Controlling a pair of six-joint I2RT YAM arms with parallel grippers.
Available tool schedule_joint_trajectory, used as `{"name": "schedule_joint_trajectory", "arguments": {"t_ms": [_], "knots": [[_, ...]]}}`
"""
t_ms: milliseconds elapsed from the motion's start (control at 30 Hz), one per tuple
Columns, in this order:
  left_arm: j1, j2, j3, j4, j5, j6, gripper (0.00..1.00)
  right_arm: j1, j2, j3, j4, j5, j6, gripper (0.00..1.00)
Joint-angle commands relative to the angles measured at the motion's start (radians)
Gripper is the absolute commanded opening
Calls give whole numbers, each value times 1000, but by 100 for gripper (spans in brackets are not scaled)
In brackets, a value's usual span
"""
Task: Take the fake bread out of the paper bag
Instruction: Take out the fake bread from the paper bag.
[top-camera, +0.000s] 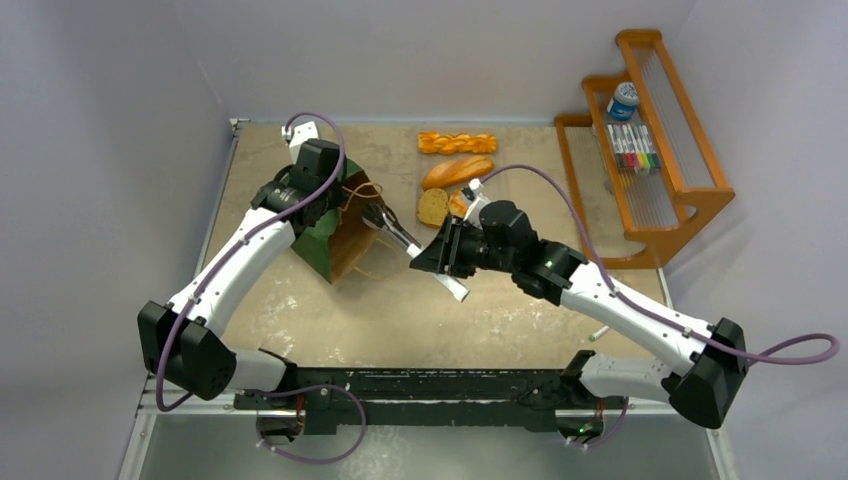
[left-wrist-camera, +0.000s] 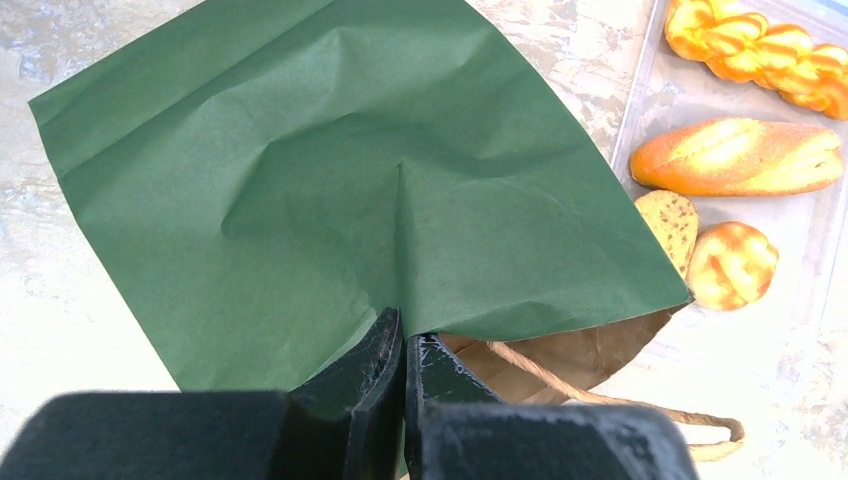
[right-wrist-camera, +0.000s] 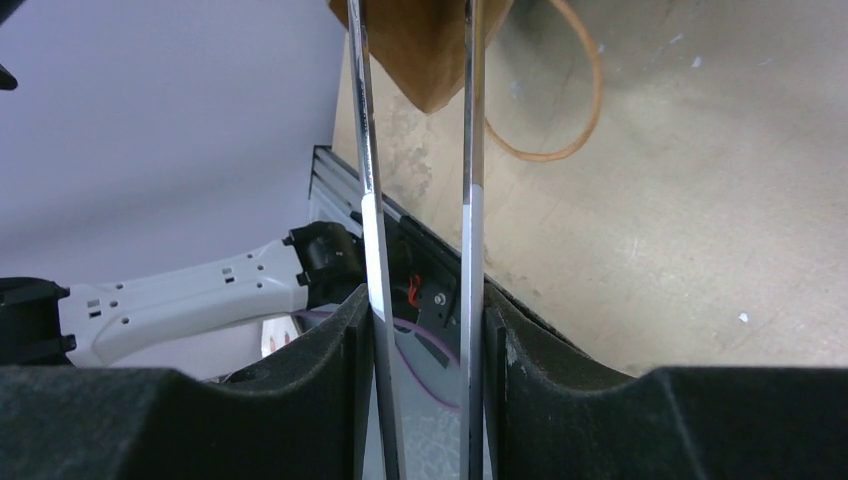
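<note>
So, your left gripper (left-wrist-camera: 403, 340) pinches the paper bag (left-wrist-camera: 350, 180) by its green wall, fingers pressed together, to steady the mouth — your right gripper (right-wrist-camera: 425, 310) clamps the metal tongs (right-wrist-camera: 474, 150) aimed there, while four fake bread (left-wrist-camera: 738, 155) pieces lie out just beside the bag.

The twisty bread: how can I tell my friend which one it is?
Look between the dark green paper bag and the orange wooden rack, where glossy toy breads lie in a row. The twisty orange bread is the one farthest from the arms. Only it is a long braid, like a rope.
</note>
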Motion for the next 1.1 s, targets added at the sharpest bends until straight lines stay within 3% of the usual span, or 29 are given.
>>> {"name": "schedule_joint_trajectory", "arguments": {"t_ms": [0, 400, 733, 1067], "knots": [[6, -4, 34, 45, 13, -18, 0, 37, 28, 59, 84, 1, 2, 40], [6, -5, 71, -13, 28, -2, 0, 100, 193, 90, 227, -13, 50, 40], [5, -37, 108, -123, 20, 4, 0, 101, 438, 251, 315, -48, 56, 40], [6, -80, 111, -205, -43, -68, 0, 100, 574, 220, 458, -62, 120, 39]]}}
